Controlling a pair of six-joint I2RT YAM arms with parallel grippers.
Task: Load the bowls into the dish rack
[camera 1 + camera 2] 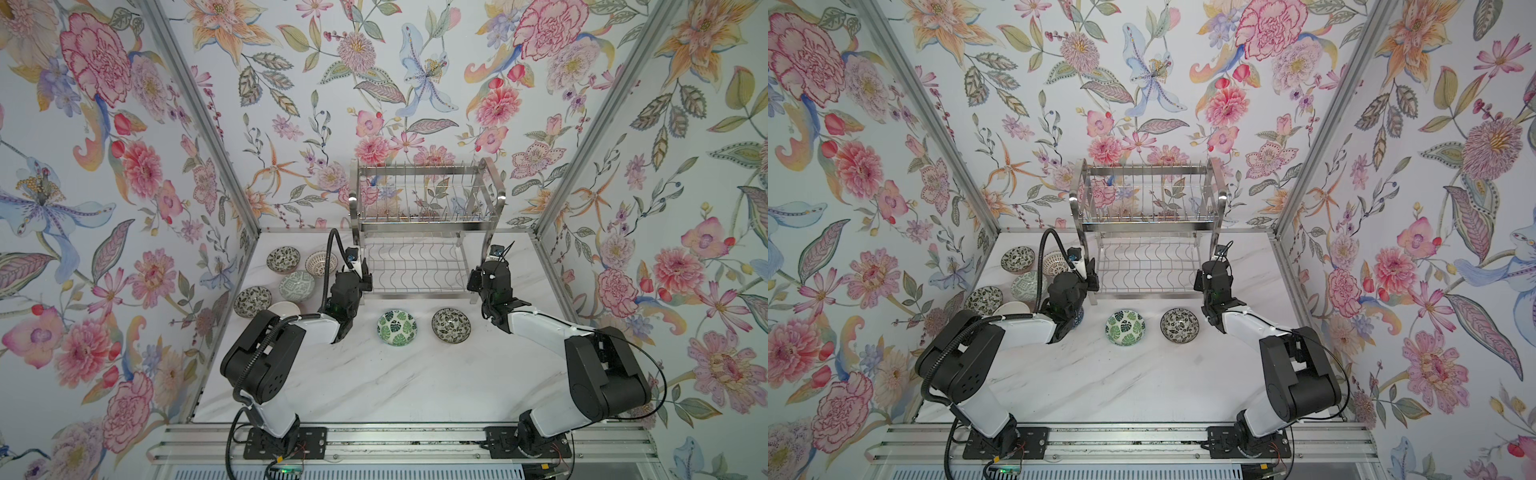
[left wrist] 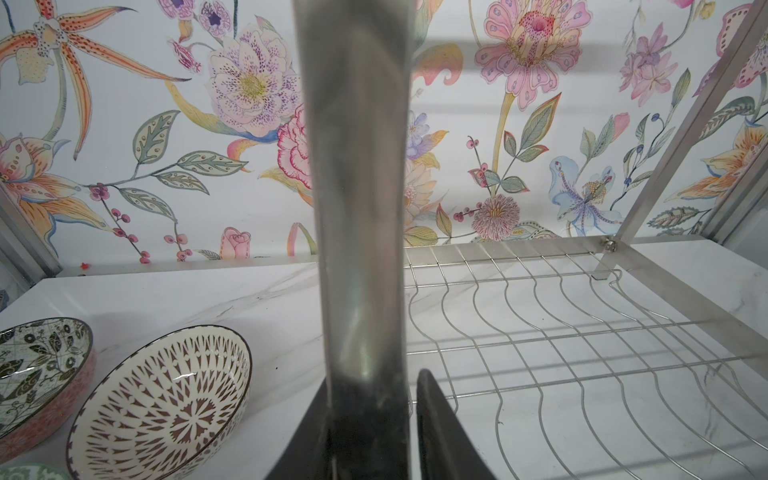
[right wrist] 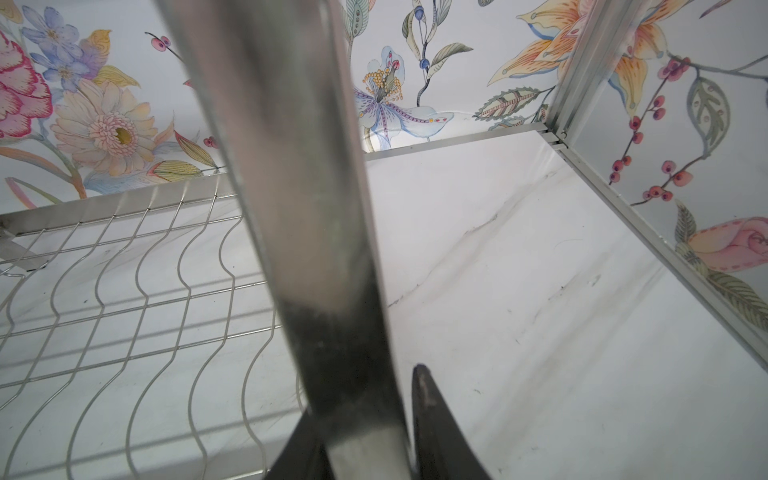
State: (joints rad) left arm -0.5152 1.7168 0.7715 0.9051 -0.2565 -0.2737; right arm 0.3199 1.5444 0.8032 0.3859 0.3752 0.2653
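Bowls: none is sitting in the dish rack (image 1: 415, 227) yet; both tiers are showing bare wire. Five are clustering on the bench (image 1: 374, 374) left of the rack, among them the brown-lattice bowl (image 2: 166, 403) and a black-and-white floral bowl (image 2: 37, 361). The green-leaf bowl (image 1: 397, 327) and a second floral bowl (image 1: 451, 325) are lying apart in front of the rack, which is standing at the back of the bench.

Left end effector (image 2: 370, 399) is straddling the left front upright (image 2: 357, 187) low down, set narrow. A thin gap is showing beside one of its fingers (image 2: 432, 415), so it cannot be told whether it is clamping. Right end effector (image 3: 361, 399) is straddling the right front upright (image 3: 311, 208) the same way, with the same doubt.

Judgement: the step in hand is looking like a two-armed shift of the rack, not a bowl pick.

Notes for doing it well:
- Both grips should be biting firmly before any pull, since polished steel is likely slippery.
- Both arms should be travelling together, same direction and pace, so the rack is not yawing.
- The feet should be sliding on the bench; a tall rack held low may tip.
- The lattice bowl is lying near the left upright and two bowls are lying in front, so any forward drag needs watching.
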